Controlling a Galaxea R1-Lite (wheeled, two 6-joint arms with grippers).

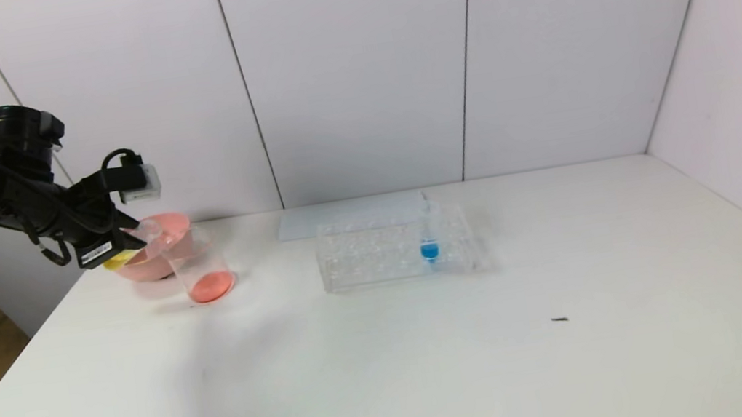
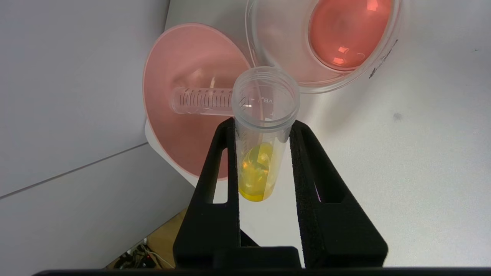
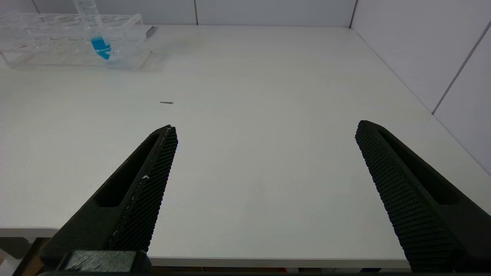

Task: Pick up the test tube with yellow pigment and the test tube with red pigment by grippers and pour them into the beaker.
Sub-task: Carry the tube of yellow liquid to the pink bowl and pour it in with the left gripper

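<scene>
From the head, my left gripper (image 1: 125,239) hangs by the pink bowl (image 1: 171,227) and beaker (image 1: 203,267). At my left wrist, I pinch the yellow test tube (image 2: 261,134); an empty tube (image 2: 201,100) lies in the bowl. My right gripper (image 3: 264,134) is spread wide over the table (image 3: 268,76).

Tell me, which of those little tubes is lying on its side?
The empty tube lying in the pink bowl. The yellow-liquid tube is held by the left gripper, and the blue-liquid tube stands in the rack.
</scene>
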